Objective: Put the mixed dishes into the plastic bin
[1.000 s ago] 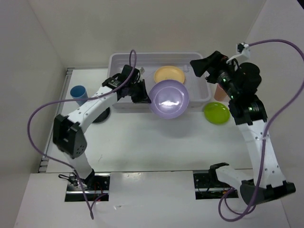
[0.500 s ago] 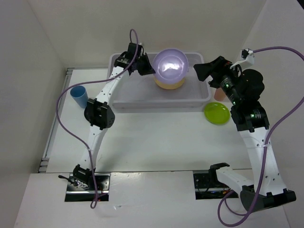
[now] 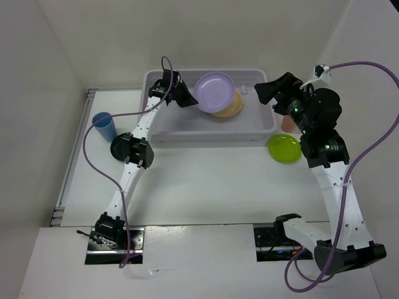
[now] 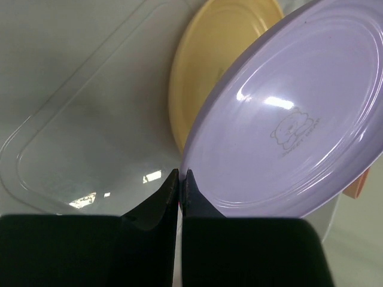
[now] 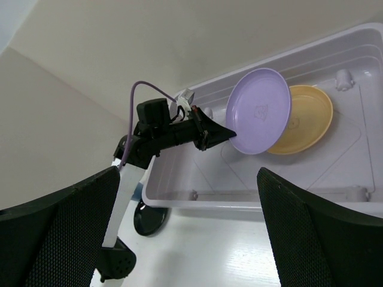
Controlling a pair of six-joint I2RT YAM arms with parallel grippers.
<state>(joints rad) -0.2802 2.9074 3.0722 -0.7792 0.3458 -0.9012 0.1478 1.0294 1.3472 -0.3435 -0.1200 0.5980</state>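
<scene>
The left gripper (image 4: 181, 179) is pinching its jaws shut on the rim of the lilac plate (image 3: 214, 92), holding it tilted over the yellow-orange plate (image 3: 230, 109) lying inside the plastic bin (image 3: 212, 134). The right gripper (image 3: 263, 89) is hanging near the bin's right end, its jaws standing wide apart and gripping nothing.

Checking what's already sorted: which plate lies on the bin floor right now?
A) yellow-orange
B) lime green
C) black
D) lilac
A: the yellow-orange plate lies on the floor of the bin, while the left gripper holds the lilac plate tilted above it.
</scene>
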